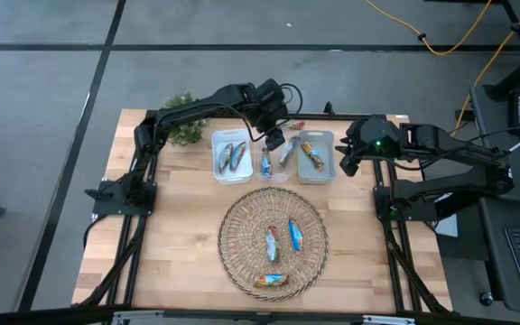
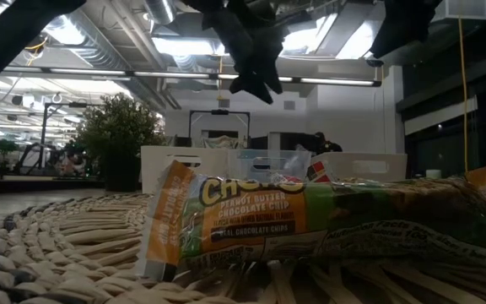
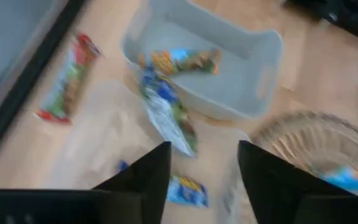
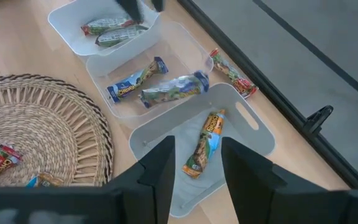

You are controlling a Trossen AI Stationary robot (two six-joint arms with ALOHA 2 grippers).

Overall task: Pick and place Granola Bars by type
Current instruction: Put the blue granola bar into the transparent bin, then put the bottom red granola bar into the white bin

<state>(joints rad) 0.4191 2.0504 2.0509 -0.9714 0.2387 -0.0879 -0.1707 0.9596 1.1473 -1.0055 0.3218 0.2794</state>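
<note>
Three pale bins stand in a row at the table's far side. The left bin point(image 1: 231, 155) holds two green bars. The middle bin point(image 4: 191, 38) holds a blue bar point(image 4: 135, 79) and a silver-blue bar point(image 4: 176, 87), which lies aslant beside it. An orange bar point(image 4: 205, 144) lies in the right bin point(image 1: 316, 155). My left gripper point(image 1: 276, 140) hangs open above the middle bin, clear of the silver-blue bar point(image 3: 166, 115). My right gripper point(image 4: 197, 168) is open and empty, above the table to the right of the bins. Three bars lie on the wicker tray point(image 1: 242, 262).
A red-green bar point(image 4: 232, 73) lies on the bare table beyond the bins, near the far edge. A small potted plant point(image 1: 183, 126) stands at the far left. In the low view an orange-green bar point(image 2: 251, 224) on the tray fills the foreground. Bare wood lies left and right of the tray.
</note>
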